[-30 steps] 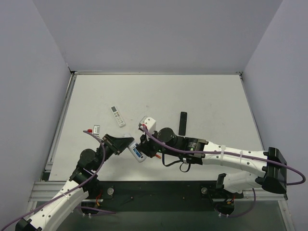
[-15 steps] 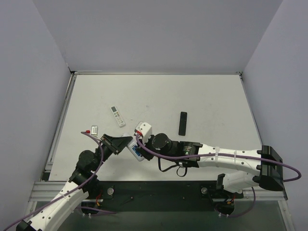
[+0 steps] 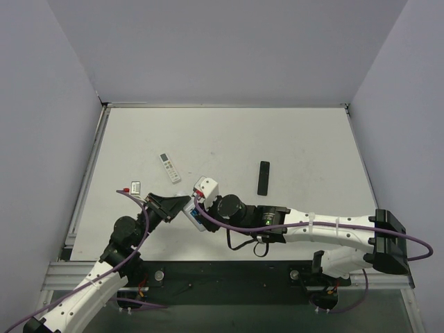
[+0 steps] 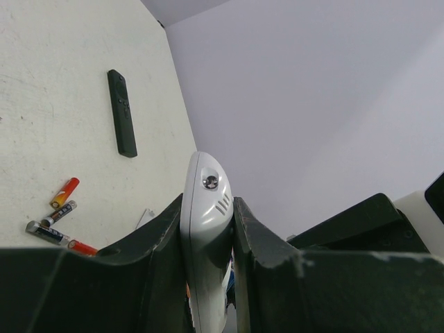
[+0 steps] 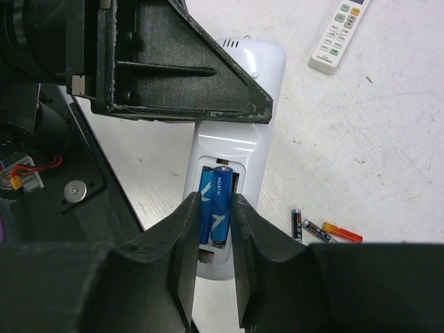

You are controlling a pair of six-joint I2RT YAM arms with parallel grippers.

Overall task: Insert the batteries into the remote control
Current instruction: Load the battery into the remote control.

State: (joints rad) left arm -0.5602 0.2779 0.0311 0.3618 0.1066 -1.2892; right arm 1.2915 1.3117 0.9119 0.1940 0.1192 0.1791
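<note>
L tool [image 4: 207, 209] clamped on remote control [image 4: 205, 243], pinching its narrow sides. Both batteries [image 5: 215, 194] sit side by side in its open back, betw R tool [image 5: 216, 208] fingers; pinching or just flanking, can't tell.

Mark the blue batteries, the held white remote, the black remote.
blue batteries [image 5: 218, 205], right wrist view, side of the front cell
remote control [image 5: 229, 142], right wrist view, white back above the recess
black remote [image 4: 122, 114], left wrist view, mid-body

HUATAI in white along blue battery [image 5: 220, 205] in remote control [image 5: 239, 146], button labels on other white remote [image 5: 338, 35] illegible
</note>
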